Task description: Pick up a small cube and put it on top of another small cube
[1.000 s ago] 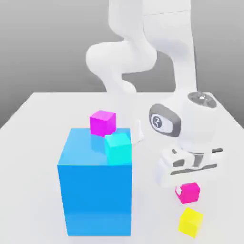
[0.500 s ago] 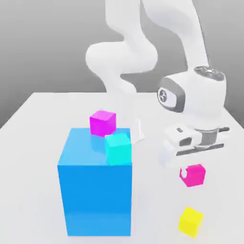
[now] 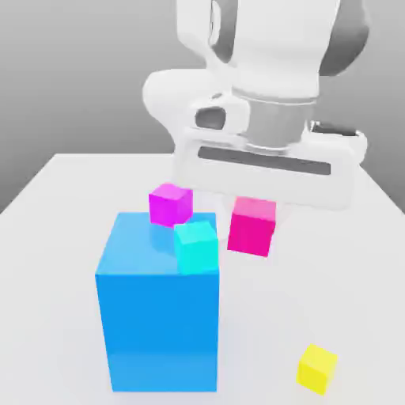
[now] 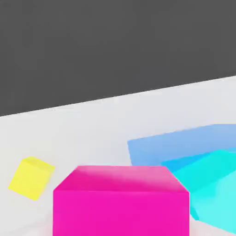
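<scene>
A bare simulated test space: a plain white desk (image 3: 71,178) against a flat grey backdrop, carrying only flat-coloured blocks such as a big blue cube (image 3: 158,312).

**White tabletop with two cubes resting on it**

A pale white table (image 3: 71,198) carries the scene, its flat top meeting a grey backdrop at the far edge. A big blue cube (image 3: 158,316) stands directly on it, toward the exterior view's left and near the front. A small yellow cube (image 3: 317,369) also lies directly on the table, well apart from the blue one, toward the exterior view's right at the front, turned slightly askew. In the hand view the yellow cube (image 4: 30,178) sits on the same white surface.
</scene>
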Controlling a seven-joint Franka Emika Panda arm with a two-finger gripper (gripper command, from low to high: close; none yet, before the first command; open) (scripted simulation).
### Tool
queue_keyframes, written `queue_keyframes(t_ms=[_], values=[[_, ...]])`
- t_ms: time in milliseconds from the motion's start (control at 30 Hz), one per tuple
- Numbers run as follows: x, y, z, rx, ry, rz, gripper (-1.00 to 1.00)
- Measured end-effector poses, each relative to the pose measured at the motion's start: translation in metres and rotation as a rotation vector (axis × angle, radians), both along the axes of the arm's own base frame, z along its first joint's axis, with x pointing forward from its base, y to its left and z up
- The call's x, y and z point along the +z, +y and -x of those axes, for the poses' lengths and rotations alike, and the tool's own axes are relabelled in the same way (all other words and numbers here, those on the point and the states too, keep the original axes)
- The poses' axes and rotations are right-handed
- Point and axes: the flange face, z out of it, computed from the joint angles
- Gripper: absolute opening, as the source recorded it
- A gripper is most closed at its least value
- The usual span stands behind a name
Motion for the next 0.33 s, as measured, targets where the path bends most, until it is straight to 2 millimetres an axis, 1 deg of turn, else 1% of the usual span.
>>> queue_keyframes(t_ms=[33, 67, 100, 167, 200, 333], values=[[0.014, -0.015, 0.004, -0.062, -0.001, -0.018, -1.0], [0.016, -0.025, 0.007, -0.109, 0.0, -0.03, -1.0], [0.009, -0.03, 0.008, -0.133, 0.0, -0.037, -1.0], [-0.016, -0.034, 0.009, -0.151, 0.0, -0.041, -1.0], [-0.03, -0.034, 0.01, -0.153, 0.0, -0.042, 1.0], [-0.03, -0.034, 0.01, -0.153, 0.0, -0.042, 1.0]])
